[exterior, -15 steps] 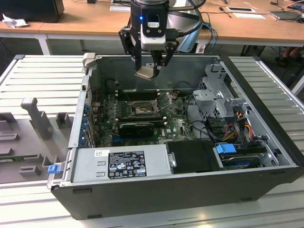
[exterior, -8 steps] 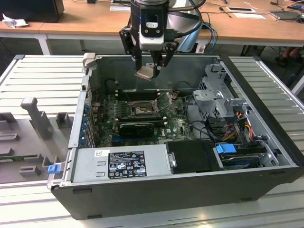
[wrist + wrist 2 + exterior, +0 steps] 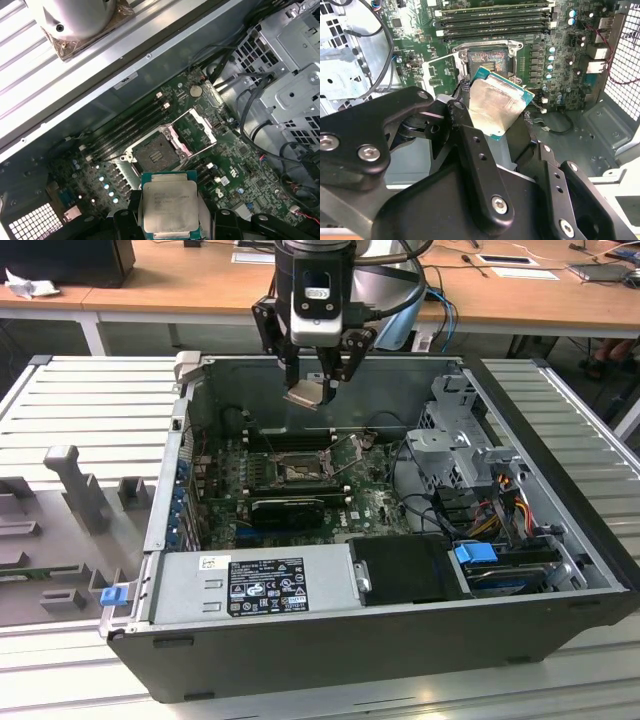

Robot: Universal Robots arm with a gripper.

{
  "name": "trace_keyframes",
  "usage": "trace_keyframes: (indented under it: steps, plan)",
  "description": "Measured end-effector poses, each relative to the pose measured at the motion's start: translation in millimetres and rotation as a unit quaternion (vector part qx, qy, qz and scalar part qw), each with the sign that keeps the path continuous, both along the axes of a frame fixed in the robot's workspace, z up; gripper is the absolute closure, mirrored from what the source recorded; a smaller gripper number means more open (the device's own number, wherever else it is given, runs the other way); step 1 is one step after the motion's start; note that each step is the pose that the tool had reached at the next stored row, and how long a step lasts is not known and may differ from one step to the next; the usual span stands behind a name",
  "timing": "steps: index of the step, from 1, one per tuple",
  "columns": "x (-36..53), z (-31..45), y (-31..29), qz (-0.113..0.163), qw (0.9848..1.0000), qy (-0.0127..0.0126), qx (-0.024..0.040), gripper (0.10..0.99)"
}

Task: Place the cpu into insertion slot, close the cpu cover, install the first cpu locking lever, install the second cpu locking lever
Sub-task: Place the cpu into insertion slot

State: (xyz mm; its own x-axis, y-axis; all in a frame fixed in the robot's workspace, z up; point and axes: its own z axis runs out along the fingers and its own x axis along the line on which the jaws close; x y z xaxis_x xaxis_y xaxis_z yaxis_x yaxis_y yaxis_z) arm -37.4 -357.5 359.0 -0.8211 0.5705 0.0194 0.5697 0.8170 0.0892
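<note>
Now, black two-finger hand [image 3: 314, 388] clamped on small flat square silvery-beige cpu [image 3: 306, 396], upper centre of exterior view, over open black pc case [image 3: 300, 640]. Dark-framed square insertion slot [image 3: 298, 472] mid-frame, uncovered; thin silver hinged cpu cover [image 3: 192, 127] stands open beside it.

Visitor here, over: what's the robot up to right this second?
Status: gripper shut on the cpu, hovering above the computer case. Insertion slot bare, cpu cover flipped open. Nothing seen between cpu and slot.
</note>
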Motion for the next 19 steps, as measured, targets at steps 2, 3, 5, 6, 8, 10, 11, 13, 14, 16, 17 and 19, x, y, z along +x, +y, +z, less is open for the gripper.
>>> trace_keyframes:
  steps: [2,3,5,6,8,10,11,13,14,16,17,19]
  plan:
    - [0.0,-0.1,0.0,-0.004,1.0,0.0,0.0,0.553]
    - [0.0,-0.2,0.0,-0.006,1.0,0.0,0.0,0.553]
    - [0.0,-0.3,0.0,-0.011,0.9999,0.0,0.0,0.553]
    - [0.0,-0.3,0.0,-0.014,0.9999,0.0,0.0,0.553]
    - [0.0,-0.4,0.0,-0.018,0.9998,0.0,0.0,0.553]
    - [0.0,-0.5,0.0,-0.023,0.9997,0.0,0.0,0.553]
    - [0.0,-0.5,0.0,-0.025,0.9997,0.0,0.0,0.553]
    - [0.0,-0.6,0.0,-0.029,0.9996,0.0,0.0,0.553]
    - [0.0,-0.6,0.0,-0.032,0.9995,-0.0001,0.0,0.553]
    - [0.0,-0.9,0.0,-0.046,0.9989,-0.0001,0.0,0.553]
    - [0.0,-0.9,0.0,-0.05,0.9987,0.0,0.0,0.553]
    - [0.0,-1.0,0.0,-0.059,0.9983,0.0,0.0,0.553]
